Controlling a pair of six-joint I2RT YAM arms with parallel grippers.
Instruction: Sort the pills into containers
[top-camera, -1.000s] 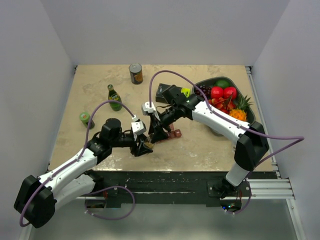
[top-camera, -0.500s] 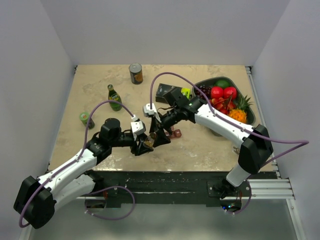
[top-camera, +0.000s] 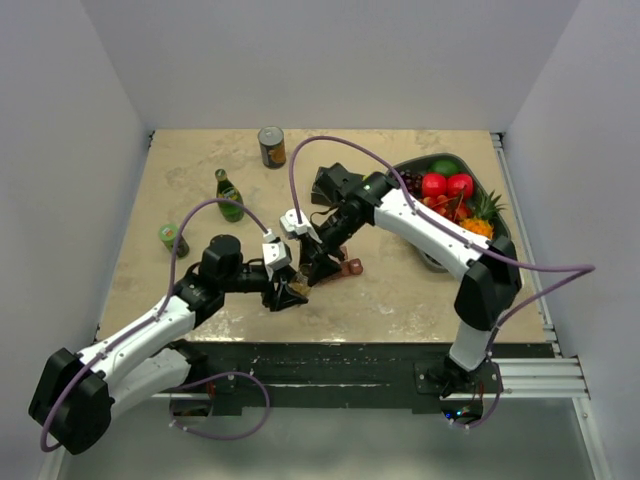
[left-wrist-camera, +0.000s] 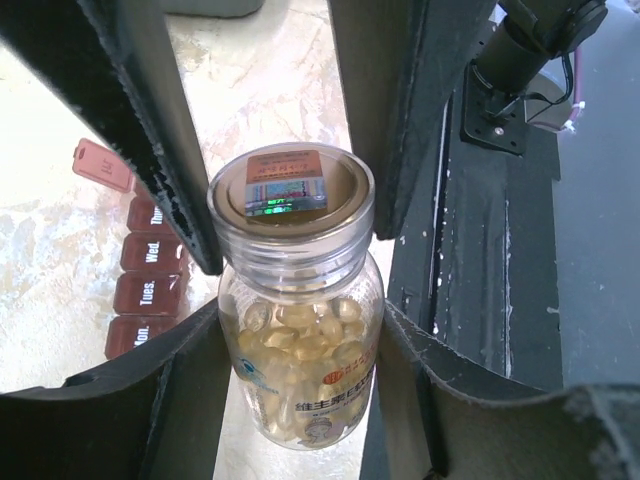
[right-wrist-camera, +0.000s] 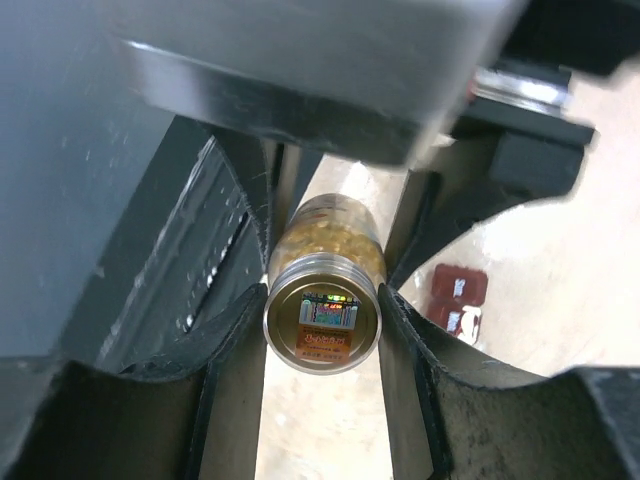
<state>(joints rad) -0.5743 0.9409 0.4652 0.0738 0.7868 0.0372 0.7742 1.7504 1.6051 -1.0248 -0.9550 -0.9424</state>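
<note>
**Stock entry: bottle-opening station**

- **Pill bottle**: clear and packed with yellow softgels. It sits near the front of the bench, between my two wrists. I cannot tell whether its base rests on the bench or hangs just above it.
- **My left fingers**: clenched on the bottle's body, one on each side.
- **My right fingers**: closed on the cap, touching its rim on opposite sides.
- **Cap**: still seated on the neck, with a printed sticker on its top face.
- **Containers**: a dark red strip of day-labelled compartments lying flat on the bench just beside the bottle. The compartments in view look shut. A paler flap at the strip's far end may be raised.
- **Pills sorted**: none that I can see.
- **Step in hand**: by my reckoning, unscrewing the cap, which is an early stage of the job.
- **Next move calls for**: a twist from the right wrist while the left holds the body firm against turning. After that, the cap lifts straight off.
- **Hazard**: smooth plastic, so the bottle could spin in my left grip instead of the cap loosening.
</note>
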